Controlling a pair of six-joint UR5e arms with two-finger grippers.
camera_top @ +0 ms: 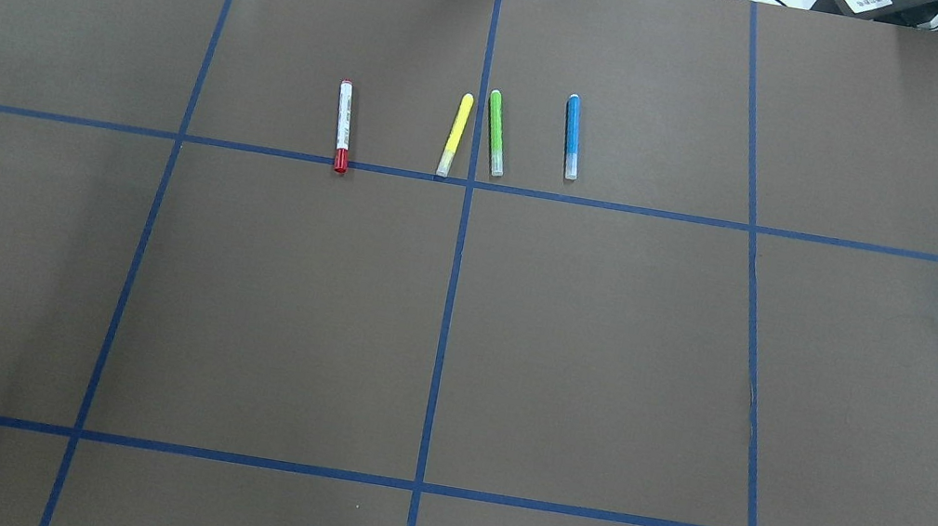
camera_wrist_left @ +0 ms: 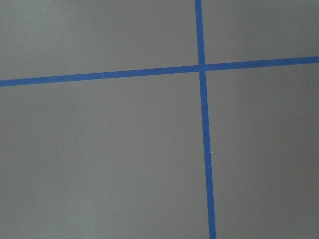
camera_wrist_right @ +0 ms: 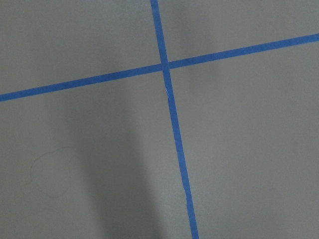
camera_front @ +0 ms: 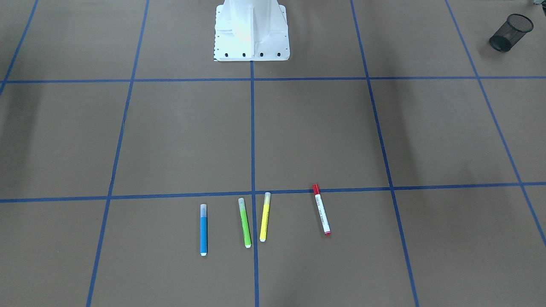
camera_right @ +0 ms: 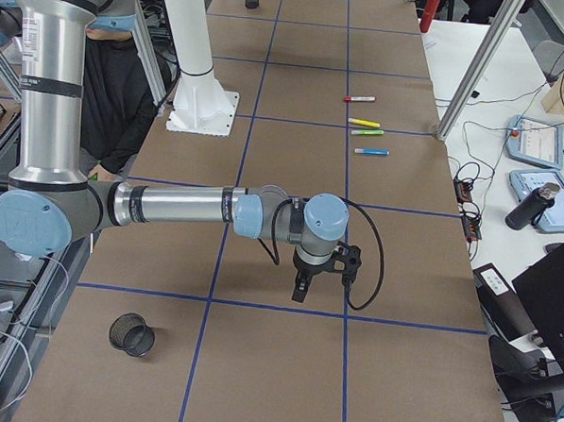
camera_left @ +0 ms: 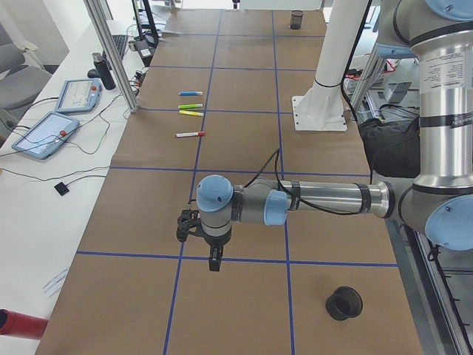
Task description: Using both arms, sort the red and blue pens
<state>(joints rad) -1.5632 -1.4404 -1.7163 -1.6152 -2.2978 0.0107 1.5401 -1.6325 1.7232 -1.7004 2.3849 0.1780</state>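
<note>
The red pen [camera_front: 321, 209] [camera_top: 343, 125], white-barrelled with a red cap, lies flat on the brown table, its cap on a blue tape line. The blue pen [camera_front: 204, 229] [camera_top: 573, 136] lies in the same row, with two other markers between them. In the exterior left view my left gripper [camera_left: 214, 260] hangs over the table well short of the red pen [camera_left: 191, 134]. My right gripper [camera_right: 300, 289] shows in the exterior right view, far from the blue pen [camera_right: 371, 151]. I cannot tell whether either gripper is open or shut. Both wrist views show only table and tape.
A green marker [camera_front: 245, 222] and a yellow marker [camera_front: 265, 216] lie between the two pens. A black mesh cup [camera_front: 510, 33] [camera_left: 344, 302] stands at the table's left end, another mesh cup [camera_right: 132, 335] at the right end. The white robot base [camera_front: 251, 32] stands at mid-table.
</note>
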